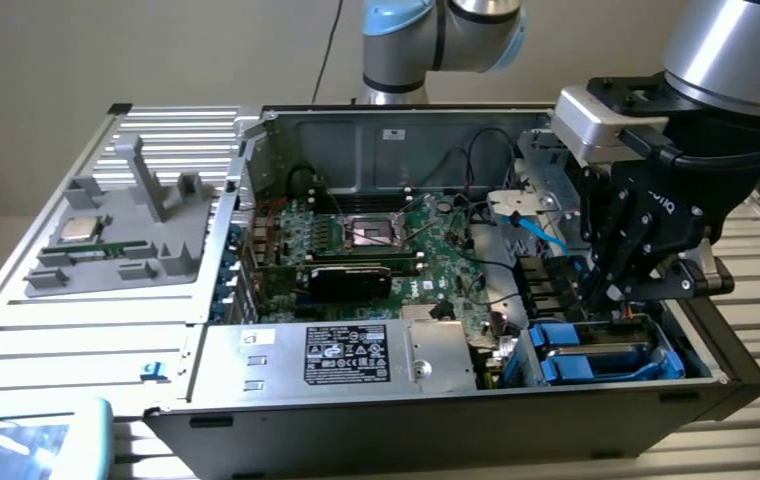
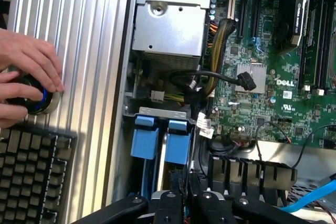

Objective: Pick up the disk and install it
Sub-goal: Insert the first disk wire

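Blue plastic carrier frames stand edge-up in the drive bay (image 1: 614,350) at the case's front corner, so the disk (image 2: 176,153) slides in vertically. The gripper (image 1: 610,298) sits low over the bay, jaws closed narrow on the disk's upper edge, apparently pressing it home.

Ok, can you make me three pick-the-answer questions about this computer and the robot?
1. Where is the gripper?
A. Over the grey tray
B. Down in the case by the blue drive carriers
C. Above the keyboard

2. What colour is the power supply's label?
A. Black
B. Red
C. Yellow

3. What is the person's hand doing?
A. Typing on the keyboard
B. Resting on a round knob
C. Holding a cable

Answers: 1 B, its fingers reach into the drive bay; 2 A, black with white print; 3 B, the fingers cover the knob.
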Robot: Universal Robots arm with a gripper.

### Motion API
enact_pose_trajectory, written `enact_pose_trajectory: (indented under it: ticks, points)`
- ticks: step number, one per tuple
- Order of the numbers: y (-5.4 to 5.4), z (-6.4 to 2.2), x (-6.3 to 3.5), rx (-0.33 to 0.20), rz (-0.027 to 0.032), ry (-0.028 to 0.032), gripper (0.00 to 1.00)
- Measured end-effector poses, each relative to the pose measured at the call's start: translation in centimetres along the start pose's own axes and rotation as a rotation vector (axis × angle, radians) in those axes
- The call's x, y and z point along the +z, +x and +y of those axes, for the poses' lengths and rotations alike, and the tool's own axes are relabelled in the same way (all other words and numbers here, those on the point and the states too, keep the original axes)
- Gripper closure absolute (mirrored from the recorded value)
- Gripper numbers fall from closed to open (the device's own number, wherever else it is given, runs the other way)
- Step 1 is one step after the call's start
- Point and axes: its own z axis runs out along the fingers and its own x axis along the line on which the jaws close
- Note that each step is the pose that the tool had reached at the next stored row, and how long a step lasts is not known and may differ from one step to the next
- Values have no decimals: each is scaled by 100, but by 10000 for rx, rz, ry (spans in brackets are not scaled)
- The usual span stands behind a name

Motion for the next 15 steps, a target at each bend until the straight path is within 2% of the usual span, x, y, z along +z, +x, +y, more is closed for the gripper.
enact_pose_trajectory:
  ticks: [10, 15]
  points:
    - [-3, 8, 16, -26, 5, 10, 84]
    - [19, 10, 49, -45, -13, 28, 84]
